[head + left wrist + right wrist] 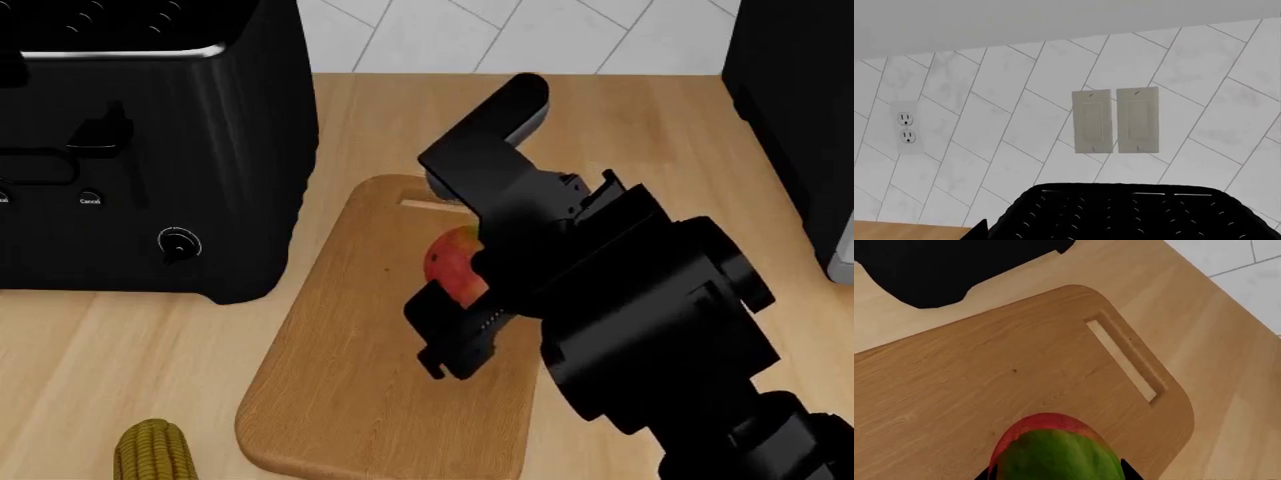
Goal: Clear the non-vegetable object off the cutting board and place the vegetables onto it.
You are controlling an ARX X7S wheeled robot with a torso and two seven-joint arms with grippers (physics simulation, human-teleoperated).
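One red-green fruit (454, 264) sits on the cutting board (350, 390); right gripper (461, 290) straddles it, grip unclear. Corn cob (155, 452) just off the board.

Kitchen: tiled backsplash (1021, 100), toaster (134, 150), wooden counter (107, 350).
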